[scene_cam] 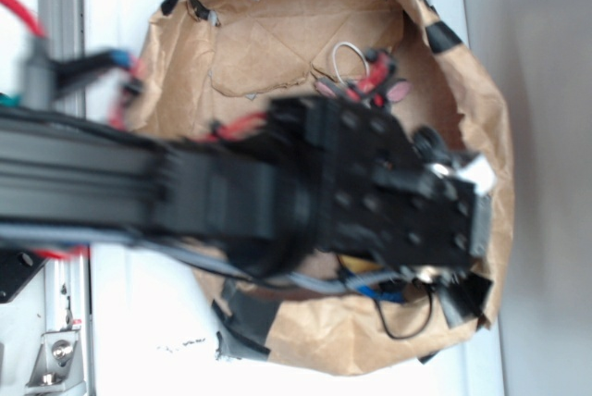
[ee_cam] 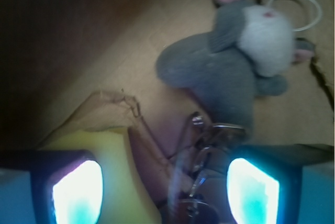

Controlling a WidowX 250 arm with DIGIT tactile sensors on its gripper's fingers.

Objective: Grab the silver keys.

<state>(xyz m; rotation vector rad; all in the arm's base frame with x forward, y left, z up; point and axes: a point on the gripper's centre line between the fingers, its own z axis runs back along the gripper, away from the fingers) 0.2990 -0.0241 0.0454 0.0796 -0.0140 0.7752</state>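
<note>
In the wrist view the silver keys (ee_cam: 201, 153) lie on the brown paper floor as a small bunch of metal keys on a ring. My gripper (ee_cam: 165, 192) hangs open over them. The bunch sits between the two lit fingertips (ee_cam: 78, 192), nearer the right one, and I cannot tell if it touches that one. From the exterior camera, my gripper (scene_cam: 453, 216) is low inside the paper bowl and the arm hides the keys.
A yellow sponge wedge (ee_cam: 120, 174) lies by the left fingertip. A grey plush mouse (ee_cam: 230, 62) with pink ears lies just beyond the keys, beside a white loop (ee_cam: 306, 9). The taped brown paper bowl (scene_cam: 277, 54) walls the area in.
</note>
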